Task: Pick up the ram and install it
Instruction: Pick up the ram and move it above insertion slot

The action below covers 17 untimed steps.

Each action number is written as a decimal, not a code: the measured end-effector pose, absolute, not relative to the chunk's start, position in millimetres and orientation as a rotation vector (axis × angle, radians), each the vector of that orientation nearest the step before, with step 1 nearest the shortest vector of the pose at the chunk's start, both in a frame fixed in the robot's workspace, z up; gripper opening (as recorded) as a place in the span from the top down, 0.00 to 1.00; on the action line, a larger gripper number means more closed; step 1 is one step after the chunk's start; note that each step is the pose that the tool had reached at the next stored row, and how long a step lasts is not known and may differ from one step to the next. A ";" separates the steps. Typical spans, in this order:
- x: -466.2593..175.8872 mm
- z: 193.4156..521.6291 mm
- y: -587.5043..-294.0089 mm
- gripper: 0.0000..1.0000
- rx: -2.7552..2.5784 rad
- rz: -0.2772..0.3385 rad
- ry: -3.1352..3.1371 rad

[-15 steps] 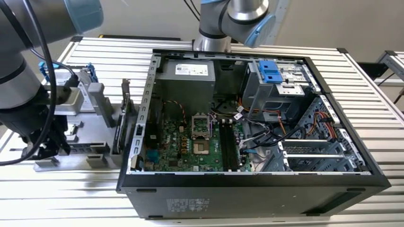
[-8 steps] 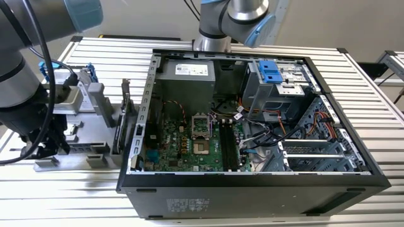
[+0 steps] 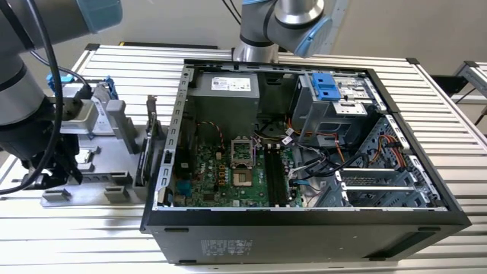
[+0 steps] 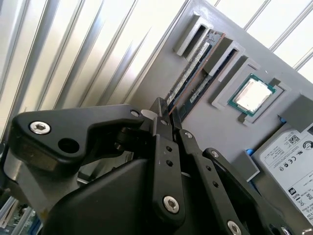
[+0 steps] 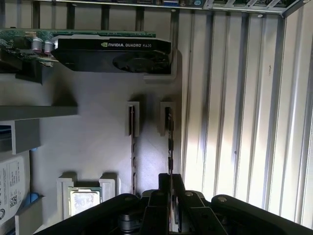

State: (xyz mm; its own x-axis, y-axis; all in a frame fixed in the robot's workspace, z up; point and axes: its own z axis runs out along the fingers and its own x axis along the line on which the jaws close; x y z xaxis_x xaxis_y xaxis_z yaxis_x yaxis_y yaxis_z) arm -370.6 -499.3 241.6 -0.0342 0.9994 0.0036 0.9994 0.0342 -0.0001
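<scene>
In the exterior view, a grey and light-blue robot arm point(image 3: 23, 85) reaches down over a flat grey plastic parts tray point(image 3: 99, 142) at the exterior view's left. The tray lies on a ribbed aluminium table point(image 3: 114, 57), just beside an open black computer case point(image 3: 304, 228) with its green motherboard point(image 3: 220, 171) exposed.

In the second wrist view, the black metal gripper point(image 4: 165, 110) hangs over the tray. The ram point(image 4: 188, 73) is a long, narrow, flat circuit-board stick, dark, with a row of chips along its face. It hangs on its edge above a pair of raised grey holders on the tray. The pincer is drawn narrow, with one end of the ram between its tips; it looks closed on the stick. A second stick of the same kind point(image 4: 203, 85) stands just beside it in its own holders. A square silver processor chip with a green rim point(image 4: 252, 94) sits in a recess near them, and a silver hard drive with a white label point(image 4: 288, 152) lies further along.

In the first wrist view, the ram point(image 5: 169, 142) shows edge-on as a thin dark line, on the side of the tray nearest the bare table slats. The second stick point(image 5: 133, 147) runs parallel to it, apart. A black graphics card with a round fan point(image 5: 112, 51) stands at the far end of the tray.
</scene>
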 end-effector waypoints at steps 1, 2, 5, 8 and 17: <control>-370.6 242.9 -499.3 1.00 -2.181 -0.004 -2.257; -370.6 244.2 -499.3 1.00 -2.181 -0.004 -2.257; -370.6 248.1 -499.3 1.00 -2.181 -0.004 -2.257; -370.5 251.7 -499.3 1.00 -2.181 -0.004 -2.257; -370.6 260.5 -499.3 1.00 -2.182 -0.004 -2.256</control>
